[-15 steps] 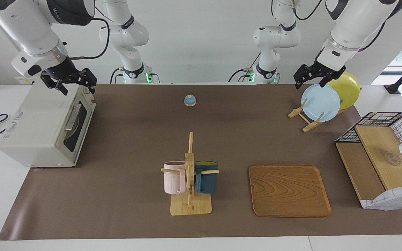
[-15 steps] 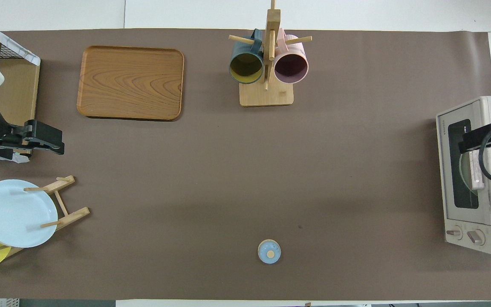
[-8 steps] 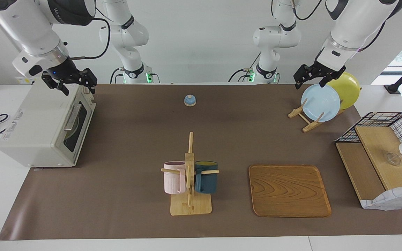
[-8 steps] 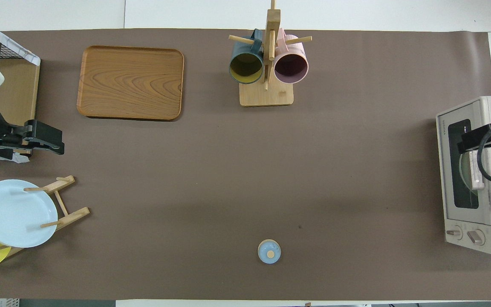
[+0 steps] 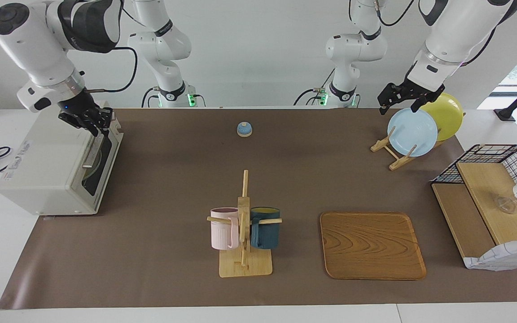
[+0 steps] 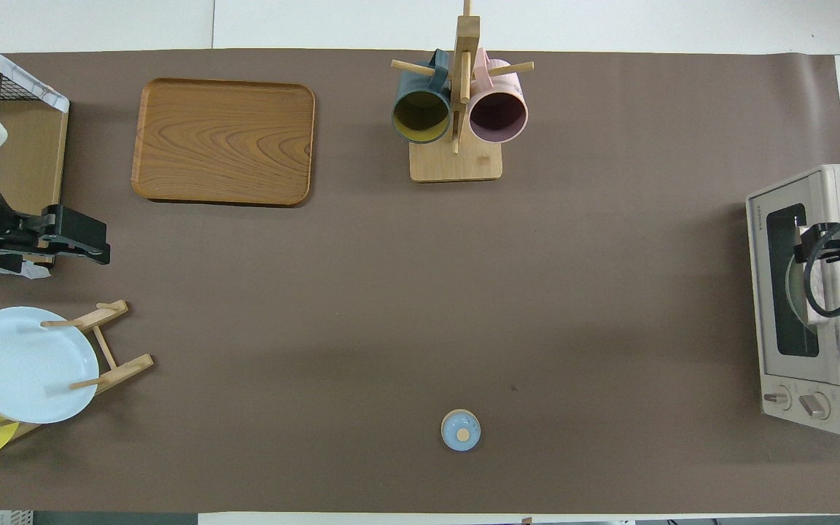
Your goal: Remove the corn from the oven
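Right gripper at upper end of oven door handle, fingers drawn together, contact unconfirmed; handle's long axis runs away from robots. Left gripper spread, waiting above plates.

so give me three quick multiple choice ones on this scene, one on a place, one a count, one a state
1. The right gripper is at:
A. the oven
B. the wooden tray
C. the plate rack

2. Mugs hanging on the mug rack:
A. one
B. two
C. three

3. The oven's door is:
A. shut
B. half open
C. folded fully down

Answers:
1 A: it sits at the top of the oven's door, by the handle.
2 B: a pink mug and a dark blue mug hang there.
3 A: the door lies flush with the oven's front.
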